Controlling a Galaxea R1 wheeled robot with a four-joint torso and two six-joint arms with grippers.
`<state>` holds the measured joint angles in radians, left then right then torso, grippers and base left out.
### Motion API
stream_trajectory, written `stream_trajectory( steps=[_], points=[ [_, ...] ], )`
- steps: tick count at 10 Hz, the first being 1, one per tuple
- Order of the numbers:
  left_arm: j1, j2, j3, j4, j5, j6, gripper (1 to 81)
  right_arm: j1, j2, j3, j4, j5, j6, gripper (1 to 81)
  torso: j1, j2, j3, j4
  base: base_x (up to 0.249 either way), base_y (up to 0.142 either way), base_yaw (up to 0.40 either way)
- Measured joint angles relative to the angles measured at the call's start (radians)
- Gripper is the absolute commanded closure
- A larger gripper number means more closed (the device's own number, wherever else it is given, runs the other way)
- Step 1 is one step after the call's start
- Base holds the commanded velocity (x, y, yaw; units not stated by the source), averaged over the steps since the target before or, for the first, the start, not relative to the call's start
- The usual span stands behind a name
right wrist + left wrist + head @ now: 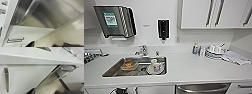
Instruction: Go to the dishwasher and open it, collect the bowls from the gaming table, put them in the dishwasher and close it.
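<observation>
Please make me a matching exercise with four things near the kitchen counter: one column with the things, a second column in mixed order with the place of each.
Things:
1. dishwasher
2. sink
3. paper towel dispenser
4. stack of plates

Places:
A. on the wall, above the counter's left part
B. under the counter, right of the sink
C. on the counter, at the right
D. set into the counter, below the tap

Pairs: 1-B, 2-D, 3-A, 4-C

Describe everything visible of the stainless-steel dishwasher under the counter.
The brushed stainless-steel dishwasher front sits under the white countertop, right of the sink. Its rounded horizontal bar handle spans the top of the door. In the left wrist view the door appears shut, about flush with the white cabinets. Nothing visibly touches the handle.
</observation>
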<state>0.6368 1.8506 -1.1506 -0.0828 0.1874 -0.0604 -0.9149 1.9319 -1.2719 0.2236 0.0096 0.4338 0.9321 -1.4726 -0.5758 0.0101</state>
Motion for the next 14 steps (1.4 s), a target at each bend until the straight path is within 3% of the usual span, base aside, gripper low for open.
stream_trajectory(
  steps=[4, 7, 12, 14],
  points=[
    [-0.028, 0.097, 0.103, 0.0, 0.069, 0.0, 1.0, 0.008, 0.051, -0.013, 0.0, -0.017, 0.009, 1.0, 0.087, -0.139, 0.0, 0.0, 0.0, 0.0, 0.0],
    [-0.023, 0.129, 0.109, 0.0, 0.109, 0.0, 1.0, 0.037, 0.058, -0.021, 0.0, -0.038, 0.032, 1.0, 0.144, -0.232, 0.0, 0.0, 0.0, 0.0, 0.0],
    [-0.018, 0.121, 0.101, 0.0, 0.11, 0.0, 1.0, 0.19, 0.061, -0.021, 0.008, -0.132, 0.099, 1.0, 0.151, -0.244, 0.001, 0.0, 0.0, 0.0, 0.0],
    [0.005, 0.122, 0.079, 0.0, 0.107, 0.0, 1.0, 0.302, 0.047, -0.02, 0.008, -0.219, 0.166, 1.0, 0.151, -0.244, 0.001, 0.0, 0.0, 0.0, 0.0]
  ],
)
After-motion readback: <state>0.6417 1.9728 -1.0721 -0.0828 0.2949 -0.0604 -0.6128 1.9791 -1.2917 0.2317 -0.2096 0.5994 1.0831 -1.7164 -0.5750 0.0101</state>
